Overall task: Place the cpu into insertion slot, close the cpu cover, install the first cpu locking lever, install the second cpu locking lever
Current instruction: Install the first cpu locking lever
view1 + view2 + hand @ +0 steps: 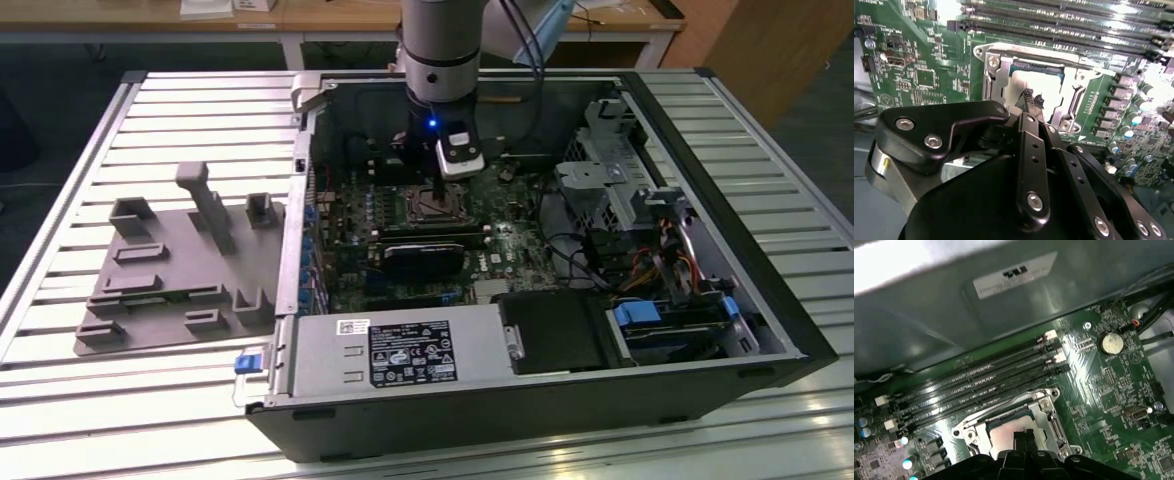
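Your gripper (pixel 1031 100) hangs straight over the insertion slot (pixel 434 207) in the open computer case (pixel 747 300). In both wrist views its fingertips (pixel 1023 436) look pressed together, holding nothing, with the tips just above the cpu (pixel 1036 80). The cpu lies flat in the slot, framed by the cpu cover (pixel 999 75), whose silver plate appears to lie down around it. The memory slots (pixel 979 385) run alongside the socket's far edge, so the chip sits directly below the fingers, not off to a side.
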`<state>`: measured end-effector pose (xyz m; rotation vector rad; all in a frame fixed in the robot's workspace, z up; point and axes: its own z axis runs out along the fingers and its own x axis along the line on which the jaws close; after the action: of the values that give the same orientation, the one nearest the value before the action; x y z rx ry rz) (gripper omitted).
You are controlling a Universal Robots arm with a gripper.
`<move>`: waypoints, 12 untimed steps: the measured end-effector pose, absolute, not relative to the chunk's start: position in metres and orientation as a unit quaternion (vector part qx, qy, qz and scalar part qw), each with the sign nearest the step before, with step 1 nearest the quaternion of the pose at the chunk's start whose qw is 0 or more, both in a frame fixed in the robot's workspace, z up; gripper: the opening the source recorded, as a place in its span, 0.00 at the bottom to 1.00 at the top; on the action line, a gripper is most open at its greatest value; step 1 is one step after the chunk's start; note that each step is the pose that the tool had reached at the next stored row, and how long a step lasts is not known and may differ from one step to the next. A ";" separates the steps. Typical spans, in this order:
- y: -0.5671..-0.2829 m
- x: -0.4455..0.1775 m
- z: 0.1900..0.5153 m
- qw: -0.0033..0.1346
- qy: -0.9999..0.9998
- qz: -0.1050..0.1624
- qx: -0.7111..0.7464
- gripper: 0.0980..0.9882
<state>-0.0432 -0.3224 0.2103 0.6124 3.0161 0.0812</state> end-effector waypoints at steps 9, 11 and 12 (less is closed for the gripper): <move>-0.325 -0.043 0.210 0.033 0.980 -0.002 0.196 0.01; -0.325 -0.043 0.210 0.033 0.980 -0.002 0.195 0.01; -0.325 -0.043 0.210 0.033 0.980 -0.002 0.195 0.01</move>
<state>-0.0433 -0.3254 0.2097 0.6010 3.0157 -0.0051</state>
